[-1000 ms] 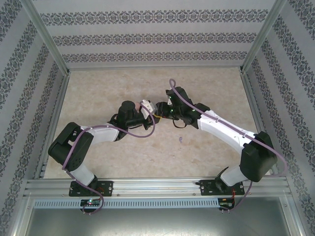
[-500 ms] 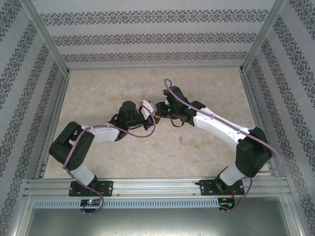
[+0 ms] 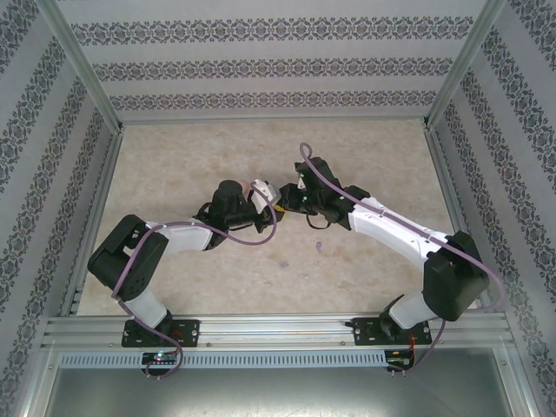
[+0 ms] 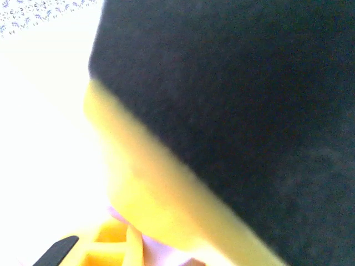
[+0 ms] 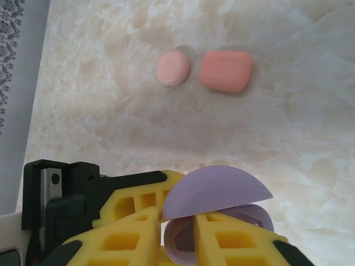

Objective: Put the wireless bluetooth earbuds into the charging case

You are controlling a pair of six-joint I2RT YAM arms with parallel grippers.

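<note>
A lilac charging case (image 5: 217,193) hangs above the table with its round lid raised. My left gripper (image 3: 269,198) is closed on the case, and one of its yellow fingers (image 5: 136,194) lies against the lid's left edge; a strip of lilac (image 4: 161,257) shows by its own finger (image 4: 108,246). My right gripper (image 5: 177,215) reaches in from the other side, jaws a narrow gap apart, with the case's open base in that gap. Whether they pinch anything is hidden. A tiny purple earbud (image 3: 320,248) lies on the table near the right arm.
A salmon-pink rounded case (image 5: 226,71) and a paler pink oval case (image 5: 172,67) lie side by side on the marble-patterned table (image 5: 100,105) beyond the grippers. Metal posts and patterned walls (image 3: 278,69) close in the table.
The right gripper's jaws have narrowed at the case. The right arm swung slightly left, then back. The left arm has stayed put.
</note>
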